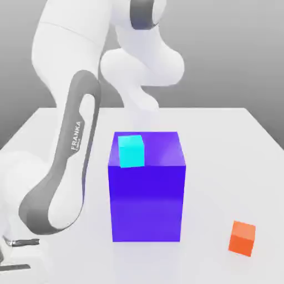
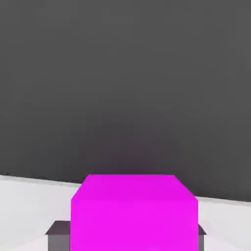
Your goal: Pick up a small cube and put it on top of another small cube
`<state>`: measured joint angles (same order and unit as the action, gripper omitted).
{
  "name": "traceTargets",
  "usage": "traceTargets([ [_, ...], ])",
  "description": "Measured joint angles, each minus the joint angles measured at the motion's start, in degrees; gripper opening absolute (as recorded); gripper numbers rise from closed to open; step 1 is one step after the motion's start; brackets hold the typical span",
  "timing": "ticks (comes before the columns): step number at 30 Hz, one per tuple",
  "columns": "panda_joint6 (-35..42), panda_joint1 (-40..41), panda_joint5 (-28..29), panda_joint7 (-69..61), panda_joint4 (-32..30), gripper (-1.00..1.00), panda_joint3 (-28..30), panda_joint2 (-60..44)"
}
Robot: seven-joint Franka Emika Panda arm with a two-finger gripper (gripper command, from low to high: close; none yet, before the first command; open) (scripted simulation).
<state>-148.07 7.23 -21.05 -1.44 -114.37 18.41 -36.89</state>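
Note:
A small magenta cube [image 2: 132, 211] sits close in front of the hand camera, held above the white table's edge. My gripper [image 2: 128, 241] is shut on it, with a grey finger [image 2: 58, 236] showing against each of its sides. In the exterior view a small cyan cube [image 1: 131, 150] lies on top of a large blue block [image 1: 147, 194], near the block's front corner on the exterior view's left. A small orange cube [image 1: 242, 238] rests on the table at the front of the exterior view's right. The arm bends down behind the blue block.
The large blue block stands in the middle of the white table [image 1: 222, 144]. The arm's base and grey-and-white links [image 1: 66, 166] fill the exterior view's left. A dark backdrop rises beyond the table's far edge.

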Motion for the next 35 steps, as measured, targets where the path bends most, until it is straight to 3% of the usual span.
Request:
traceTargets([
  [5, 3.81, -2.34, 4.09, 4.10, -5.69, -1.00, 5.62, 9.23],
  [16, -0.09, -4.99, 16.16, 17.77, -27.65, -1.00, 20.51, 28.48],
  [22, -3.65, 0.06, 26.59, 27.67, -40.03, -1.00, 22.60, 40.13],
  [26, -7.61, -1.21, 21.25, 24.19, -41.57, -1.00, 22.27, 37.42],
  [32, -14.04, 2.72, 4.55, 12.24, -40.97, -1.00, 15.03, 28.08],
  [33, -14.90, 3.82, 2.35, 10.66, -40.87, 1.00, 13.49, 26.84],
  [35, -14.90, 3.82, 2.35, 10.66, -40.87, 1.00, 13.49, 26.84],
])
